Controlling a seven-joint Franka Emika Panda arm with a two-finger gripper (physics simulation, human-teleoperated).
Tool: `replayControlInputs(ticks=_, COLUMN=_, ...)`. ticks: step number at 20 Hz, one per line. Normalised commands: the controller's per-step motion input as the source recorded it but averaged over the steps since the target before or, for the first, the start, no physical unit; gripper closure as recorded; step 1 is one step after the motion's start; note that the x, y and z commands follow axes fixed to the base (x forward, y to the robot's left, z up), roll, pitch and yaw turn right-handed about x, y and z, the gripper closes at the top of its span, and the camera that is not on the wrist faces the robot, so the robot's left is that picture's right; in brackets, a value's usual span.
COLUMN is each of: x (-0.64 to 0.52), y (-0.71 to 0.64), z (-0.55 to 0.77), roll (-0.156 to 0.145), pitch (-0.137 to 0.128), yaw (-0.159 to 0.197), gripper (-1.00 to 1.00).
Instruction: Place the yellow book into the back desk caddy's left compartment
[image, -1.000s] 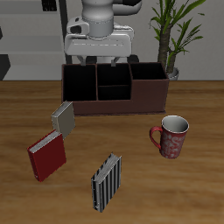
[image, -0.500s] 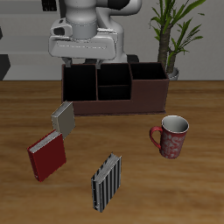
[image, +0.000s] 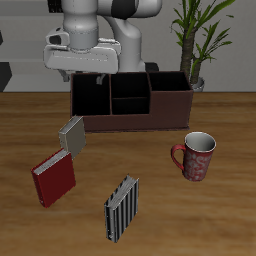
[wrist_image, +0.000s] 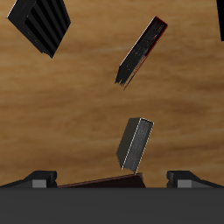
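The yellow book (image: 72, 134), small and grey-tan, stands tilted on the table just in front of one end of the back desk caddy (image: 130, 103). It also shows in the wrist view (wrist_image: 134, 144). The caddy is a long maroon box with black dividers. Its left compartment (image: 90, 96) is the low-fronted end section nearest the book, and it holds nothing. My gripper (image: 82, 77) hangs open and empty above that end of the caddy, higher than the book and behind it. Its fingertips (wrist_image: 40, 178) show wide apart in the wrist view.
A red book (image: 53, 178) lies nearer the front edge, beside the yellow book. A black-and-white striped book (image: 122, 208) stands near the front. A red patterned mug (image: 197, 155) stands in front of the caddy's other end. A potted plant (image: 200, 40) is behind it.
My gripper has moved sideways along the caddy, from over its middle to over the end nearest the yellow book, and has come down a little. The books, mug and caddy have not moved.
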Motion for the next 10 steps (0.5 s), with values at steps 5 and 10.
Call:
replayControlInputs(ticks=5, x=-0.07, y=-0.2, z=-0.37, roll=-0.027, pitch=-0.001, yaw=-0.045, gripper=-1.0)
replayControlInputs(ticks=10, x=-0.03, y=-0.26, z=-0.17, roll=-0.033, pitch=-0.017, yaw=-0.044, gripper=-1.0)
